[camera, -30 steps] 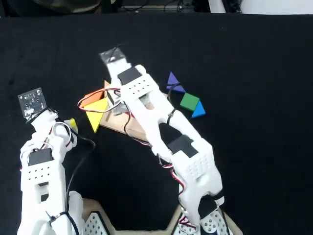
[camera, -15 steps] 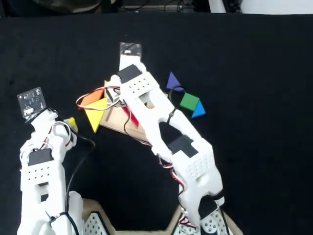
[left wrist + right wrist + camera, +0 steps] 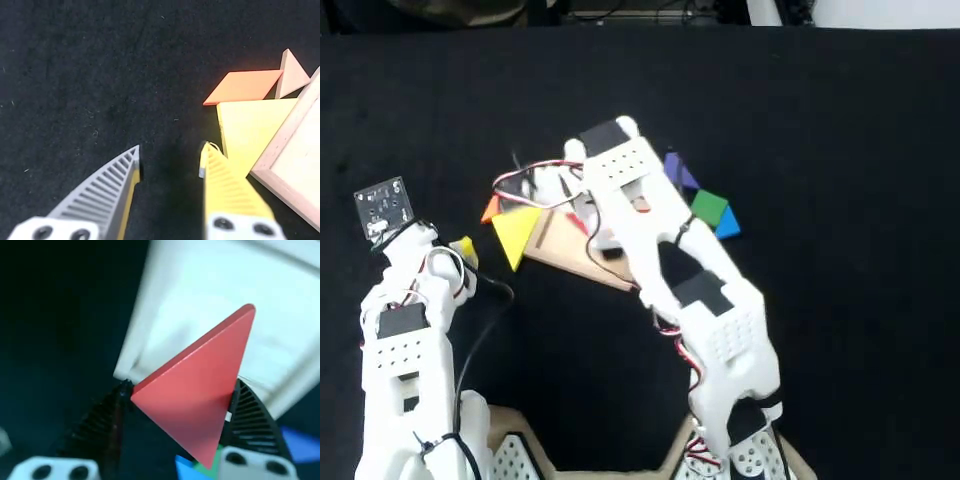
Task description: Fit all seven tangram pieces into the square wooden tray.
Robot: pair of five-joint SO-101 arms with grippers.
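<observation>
Risk: red triangle (image 3: 192, 390) catching on wall of tray (image 3: 140, 315)
Right gripper (image 3: 180, 395) jaws clamp it over that wall; left gripper (image 3: 170, 157) jaws stand apart

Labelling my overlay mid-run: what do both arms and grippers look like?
White shells with dotted panels and black servo blocks. Right arm carries red-and-white wires; left arm a black cable. Left gripper: grey and yellow ribbed fingers; right gripper: black ribbed.

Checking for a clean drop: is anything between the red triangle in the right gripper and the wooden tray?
Nothing visible. The right gripper holds the red triangle over the tray, and the tray floor seen around it is bare. The yellow triangle lies outside the tray's rim.
</observation>
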